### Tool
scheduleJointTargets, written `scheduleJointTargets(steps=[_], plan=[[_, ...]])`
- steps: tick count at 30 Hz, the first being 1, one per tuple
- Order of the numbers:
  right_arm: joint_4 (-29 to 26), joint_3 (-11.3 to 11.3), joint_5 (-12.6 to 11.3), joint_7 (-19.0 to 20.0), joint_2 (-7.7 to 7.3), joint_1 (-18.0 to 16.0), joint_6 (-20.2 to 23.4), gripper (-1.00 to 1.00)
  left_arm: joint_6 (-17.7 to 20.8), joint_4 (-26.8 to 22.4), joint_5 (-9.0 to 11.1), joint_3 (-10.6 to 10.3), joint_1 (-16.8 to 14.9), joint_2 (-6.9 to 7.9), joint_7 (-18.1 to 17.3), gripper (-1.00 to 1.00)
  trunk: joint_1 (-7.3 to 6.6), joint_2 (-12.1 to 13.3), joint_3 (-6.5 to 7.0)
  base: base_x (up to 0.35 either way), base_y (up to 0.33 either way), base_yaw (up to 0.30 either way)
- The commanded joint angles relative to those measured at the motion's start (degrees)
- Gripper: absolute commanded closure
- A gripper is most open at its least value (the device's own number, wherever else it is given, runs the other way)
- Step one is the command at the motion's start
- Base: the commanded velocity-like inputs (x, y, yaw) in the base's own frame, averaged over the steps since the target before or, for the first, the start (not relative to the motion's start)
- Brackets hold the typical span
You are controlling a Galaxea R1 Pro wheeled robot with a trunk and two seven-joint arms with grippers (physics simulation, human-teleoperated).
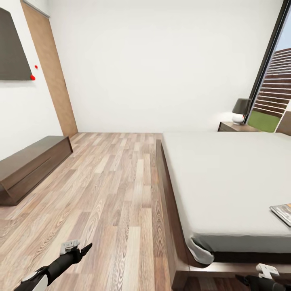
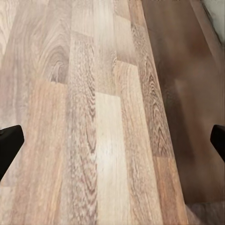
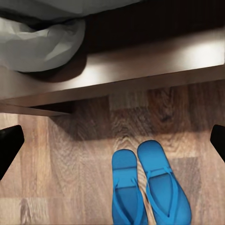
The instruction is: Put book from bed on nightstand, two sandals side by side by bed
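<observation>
The bed point(image 1: 226, 178) takes up the right of the head view, and the book point(image 1: 283, 213) lies on its mattress at the far right edge of the picture. The nightstand point(image 1: 236, 127) with its lamp point(image 1: 241, 110) stands beyond the bed by the window. In the right wrist view, two blue sandals point(image 3: 125, 187) point(image 3: 161, 183) lie side by side on the floor, close to the bed's dark frame point(image 3: 140, 70). My right gripper point(image 3: 112, 145) hangs open above them, empty. Over bare planks, my left gripper point(image 2: 112, 145) is open too, low at the left point(image 1: 83, 250).
A long low dark cabinet point(image 1: 28, 167) runs along the left wall under a dark wall panel point(image 1: 12, 48). A tan door point(image 1: 50, 72) stands in the far left corner. Wood-plank floor point(image 1: 113, 194) spreads between the cabinet and the bed.
</observation>
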Motion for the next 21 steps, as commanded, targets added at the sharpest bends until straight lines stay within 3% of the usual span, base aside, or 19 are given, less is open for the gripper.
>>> scheduleJointTargets(steps=[1, 21], plan=[[-0.1, 0.2, -0.6, 0.1, -0.01, 0.0, 0.5, -1.00, -0.1, 0.1, 0.2, 0.1, 0.0, 0.00, -0.3, -1.00, -0.24, 0.4, 0.13, 0.000, 0.000, 0.000], [-0.1, 0.2, -0.6, 0.1, 0.06, 0.0, 0.5, -1.00, -0.1, 0.1, 0.2, 0.0, 0.0, -0.03, -0.3, -1.00, -4.63, 8.4, 3.72, 0.000, 0.000, 0.000]])
